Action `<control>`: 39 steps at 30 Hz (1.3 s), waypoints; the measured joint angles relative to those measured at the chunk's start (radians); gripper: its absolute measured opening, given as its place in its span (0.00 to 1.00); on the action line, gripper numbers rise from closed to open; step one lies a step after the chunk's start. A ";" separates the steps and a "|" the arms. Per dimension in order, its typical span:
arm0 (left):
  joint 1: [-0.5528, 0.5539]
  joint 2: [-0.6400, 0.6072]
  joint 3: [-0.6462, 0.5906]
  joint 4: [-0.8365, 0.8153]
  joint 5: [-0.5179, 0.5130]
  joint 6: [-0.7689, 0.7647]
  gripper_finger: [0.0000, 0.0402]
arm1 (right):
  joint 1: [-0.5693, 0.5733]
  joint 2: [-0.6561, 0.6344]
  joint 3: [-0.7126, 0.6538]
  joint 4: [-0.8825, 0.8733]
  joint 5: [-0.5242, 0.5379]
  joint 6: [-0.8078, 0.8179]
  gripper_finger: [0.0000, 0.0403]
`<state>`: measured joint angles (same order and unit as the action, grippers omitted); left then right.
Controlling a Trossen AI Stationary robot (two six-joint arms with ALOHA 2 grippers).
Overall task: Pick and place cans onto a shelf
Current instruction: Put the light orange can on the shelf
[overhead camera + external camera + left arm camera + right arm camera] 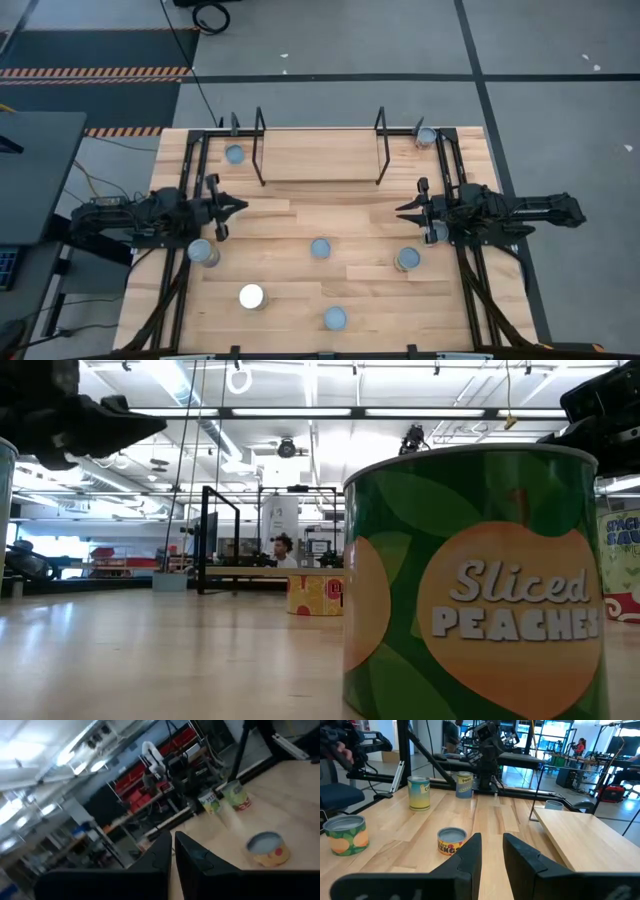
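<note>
The shelf (318,160) holds no cans (320,248); left hand (240,207) closed, right hand (402,211) slightly parted, both empty.

The light wooden table (300,225) bears the black-wire shelf (318,155) at its far edge and scattered cans (320,248), most nearer than both pincers, none between them.

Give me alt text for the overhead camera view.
Eight cans sit scattered on a wooden table, none on the empty shelf at its far edge. Left hand and right hand face each other across the middle, holding nothing.
</note>
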<state>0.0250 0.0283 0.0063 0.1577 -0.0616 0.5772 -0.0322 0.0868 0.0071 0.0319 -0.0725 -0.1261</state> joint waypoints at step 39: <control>-0.166 0.755 0.913 -0.590 0.078 -0.950 0.01 | -0.002 0.000 0.000 0.562 0.043 0.209 0.22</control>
<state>-0.1409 0.7837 0.9189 -0.4324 0.0167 -0.3729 -0.0341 0.0870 0.0071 0.5941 -0.0297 0.0832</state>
